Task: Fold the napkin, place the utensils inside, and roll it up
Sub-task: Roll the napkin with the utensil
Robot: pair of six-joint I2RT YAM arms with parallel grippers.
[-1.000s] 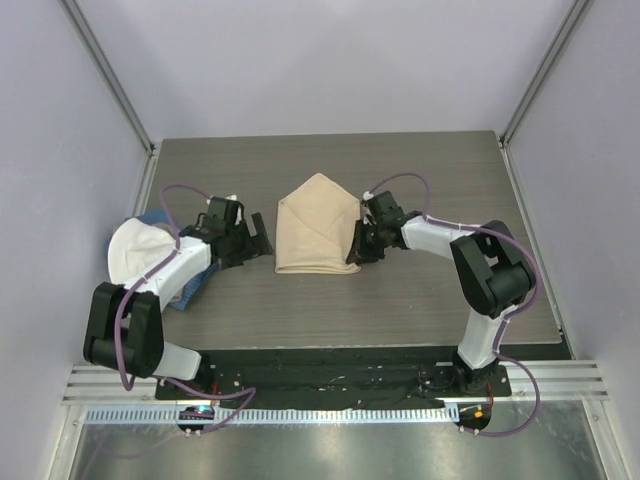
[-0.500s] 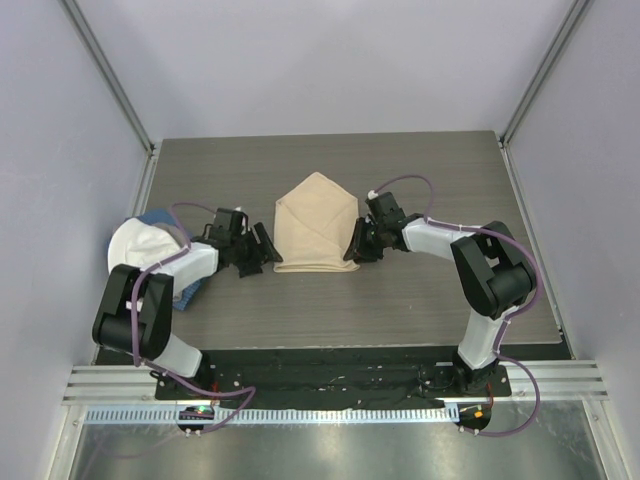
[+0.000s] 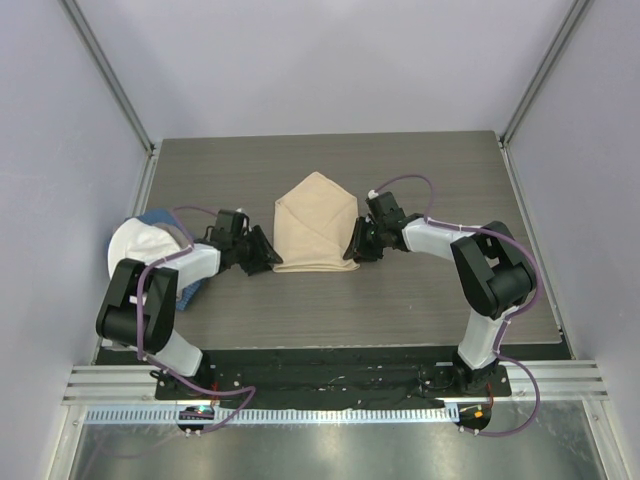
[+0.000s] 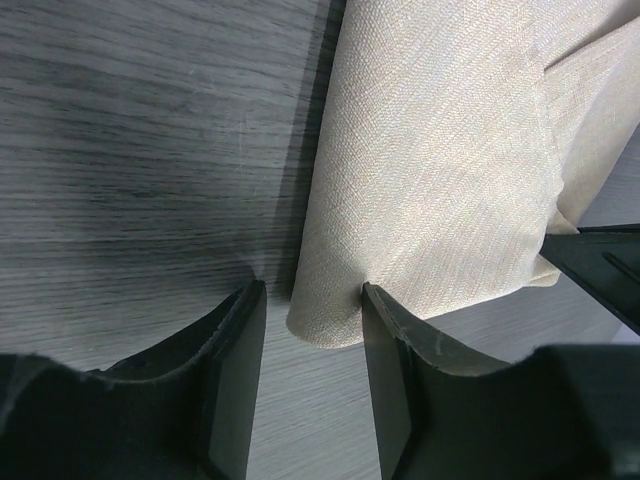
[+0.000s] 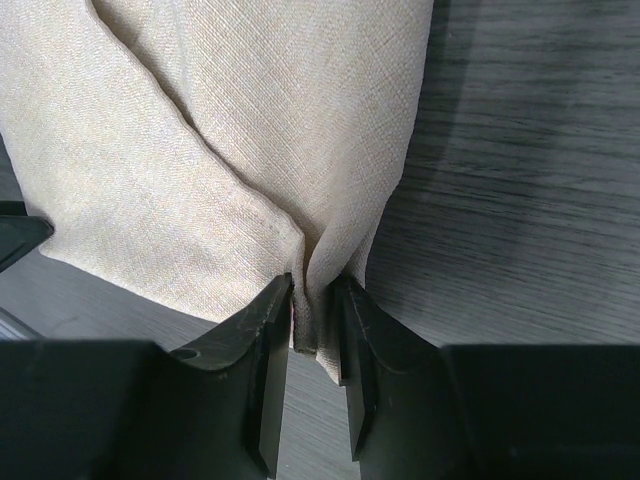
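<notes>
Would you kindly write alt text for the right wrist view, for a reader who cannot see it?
The right claw is shut on a bunched edge of the folded beige napkin, which fills the upper left; grey wood-grain table shows at right.

Napkin (image 3: 315, 225) plain beige-tan, fine weave; table (image 3: 420, 300) dark grey woodgrain; jaws black.

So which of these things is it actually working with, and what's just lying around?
Part of the job:
- the napkin, folded
- right pincer, closed on the napkin's near right corner
- left pincer, open around its near left corner

Just lying about:
- blue cloth
- white rounded thing on it
</notes>
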